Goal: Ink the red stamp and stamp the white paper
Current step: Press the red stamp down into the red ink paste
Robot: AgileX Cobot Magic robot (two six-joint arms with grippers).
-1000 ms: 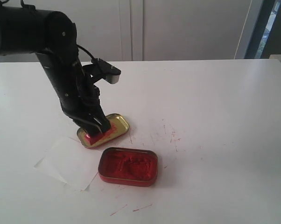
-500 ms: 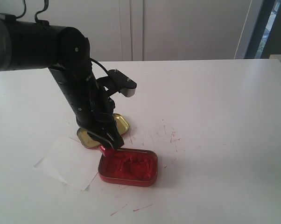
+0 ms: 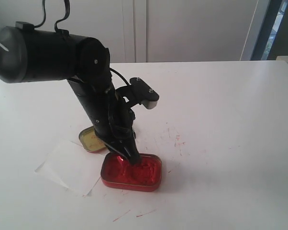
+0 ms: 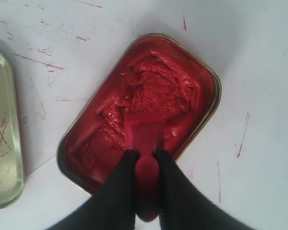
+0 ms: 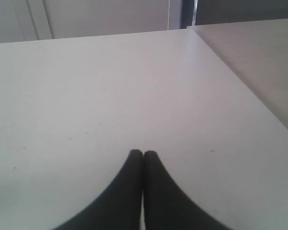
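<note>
Left arm's jaws grip the knob of the single red stamp (image 4: 144, 134), its base down in the one red ink tin (image 3: 129, 184) directly beneath them. The lone white paper (image 3: 70, 167) lies flat just beside that tin, nearest this arm; one gold lid (image 3: 89, 140) lies close by. Right arm's jaws are closed, empty.

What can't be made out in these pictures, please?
- Exterior view: the left hand mostly hides the red stamp, so contact with the red tin's ink can't be judged.
- Left wrist view: the red stamp's printing face points away; its block is blurred.
- Left wrist view: the gold lid is cut off by the frame edge.
- Exterior view: the right hand is out of frame.
</note>
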